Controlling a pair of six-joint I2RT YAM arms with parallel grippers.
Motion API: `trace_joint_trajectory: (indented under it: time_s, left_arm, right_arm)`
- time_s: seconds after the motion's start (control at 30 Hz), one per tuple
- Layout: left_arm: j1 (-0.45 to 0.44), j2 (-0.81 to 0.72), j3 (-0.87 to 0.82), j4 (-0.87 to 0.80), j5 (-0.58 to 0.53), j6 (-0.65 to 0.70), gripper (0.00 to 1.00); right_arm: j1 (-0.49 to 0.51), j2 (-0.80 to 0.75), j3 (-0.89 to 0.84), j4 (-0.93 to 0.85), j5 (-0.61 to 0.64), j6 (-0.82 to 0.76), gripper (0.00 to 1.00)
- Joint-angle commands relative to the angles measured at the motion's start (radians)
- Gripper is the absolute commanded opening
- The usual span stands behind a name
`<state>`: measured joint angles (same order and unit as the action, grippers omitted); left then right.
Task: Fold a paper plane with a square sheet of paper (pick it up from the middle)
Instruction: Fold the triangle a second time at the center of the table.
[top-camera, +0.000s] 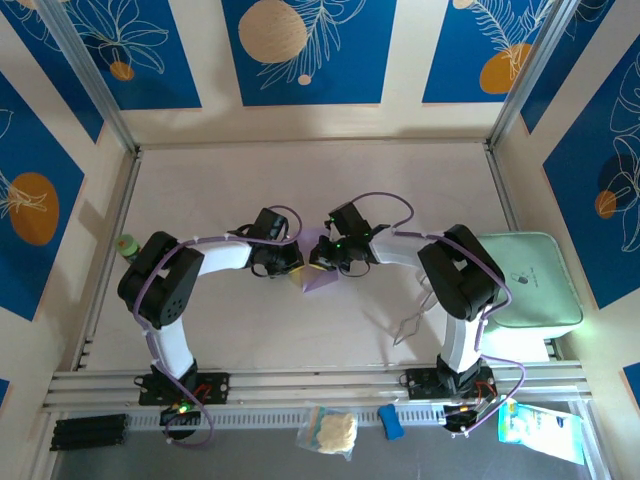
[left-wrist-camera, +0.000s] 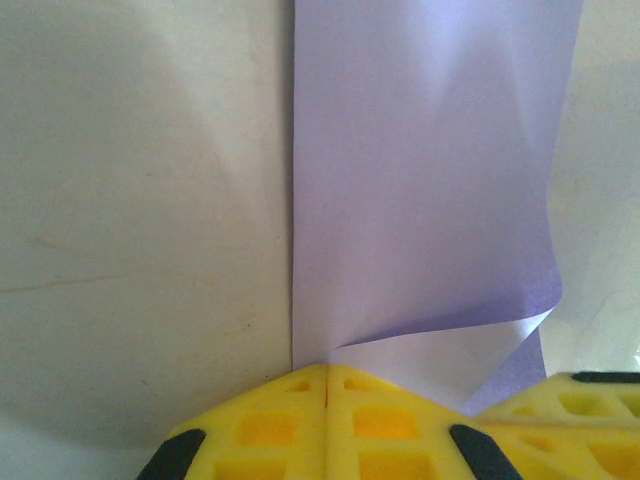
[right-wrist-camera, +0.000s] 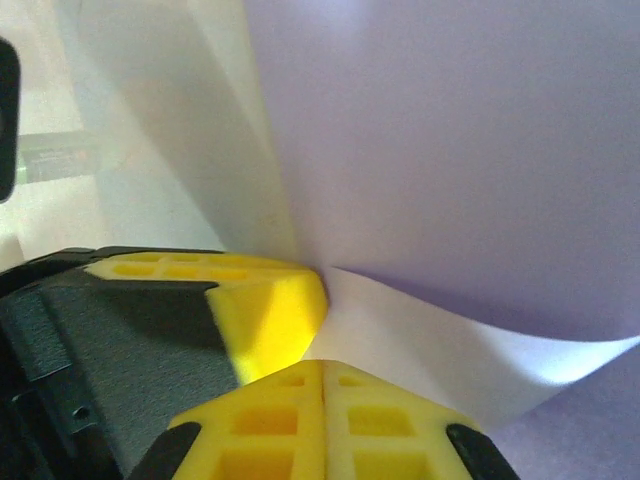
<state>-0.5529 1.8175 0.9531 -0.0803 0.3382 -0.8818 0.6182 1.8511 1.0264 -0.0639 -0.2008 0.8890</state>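
Observation:
The square sheet of paper (top-camera: 322, 272) is lavender and partly folded. It lies between the two arms at the middle of the table. My left gripper (top-camera: 292, 268) is shut, its yellow fingertips (left-wrist-camera: 300, 385) closed together on the sheet's near edge. From there the paper (left-wrist-camera: 430, 180) lies along the table, with one pale corner flap curled over. My right gripper (top-camera: 322, 262) is shut too, its pads (right-wrist-camera: 350, 385) pressed tight where the pale flap (right-wrist-camera: 450, 350) of the sheet (right-wrist-camera: 450, 130) comes in. The left gripper's yellow finger (right-wrist-camera: 270, 305) sits just beside them, and the right gripper's fingers (left-wrist-camera: 580, 400) show in the left wrist view.
A pale mint-green tray (top-camera: 527, 280) stands at the right edge of the table. Thin metal tongs (top-camera: 410, 318) lie near the right arm's base. A small green object (top-camera: 127, 244) sits at the left wall. Packets (top-camera: 328, 430) lie on the front rail.

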Motion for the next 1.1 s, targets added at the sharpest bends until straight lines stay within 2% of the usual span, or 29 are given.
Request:
trace_joint_trajectory:
  time_s: [0.0,0.33,0.57,0.73,1.07]
  left_arm:
    - [-0.007,0.023,0.013,-0.047,-0.019,0.018,0.04]
    - [-0.007,0.013,0.025,-0.045,-0.001,0.027,0.05]
    - [-0.013,-0.071,0.034,-0.007,0.052,0.028,0.12]
    - [-0.046,-0.127,-0.001,-0.031,0.048,0.016,0.16]
    - [-0.115,-0.14,-0.066,-0.026,0.061,-0.042,0.15]
  right_arm:
    - [-0.016,0.01,-0.032,-0.013,0.012,-0.03,0.06]
    - [-0.034,0.045,-0.066,-0.035,0.084,-0.004,0.06]
    - [-0.035,0.071,-0.089,-0.054,0.114,0.007,0.05]
    - [-0.034,0.077,-0.09,-0.063,0.126,0.011,0.05]
    - [-0.035,0.09,-0.092,-0.074,0.125,0.017,0.05]
